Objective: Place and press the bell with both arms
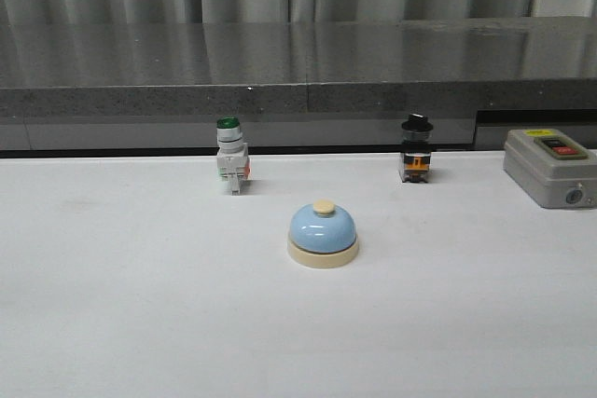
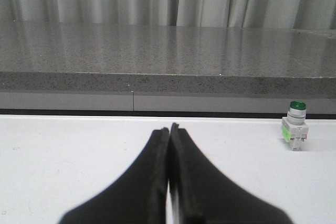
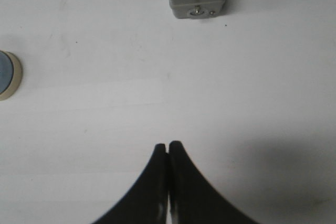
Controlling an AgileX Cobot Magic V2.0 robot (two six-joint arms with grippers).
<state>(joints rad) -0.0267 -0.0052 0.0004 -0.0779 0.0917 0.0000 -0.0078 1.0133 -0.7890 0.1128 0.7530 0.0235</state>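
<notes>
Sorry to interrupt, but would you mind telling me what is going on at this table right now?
Nothing is being handled at the moment. The bell sits alone on the white table, between and in front of a green switch and a black switch, with a grey button box off to the right. The left claw and right claw are both shut and empty, neither near the bell.

Glossy bell (image 1: 322,228) dome; matt white table (image 1: 140,305); polished speckled stone ledge (image 1: 280,62).
</notes>
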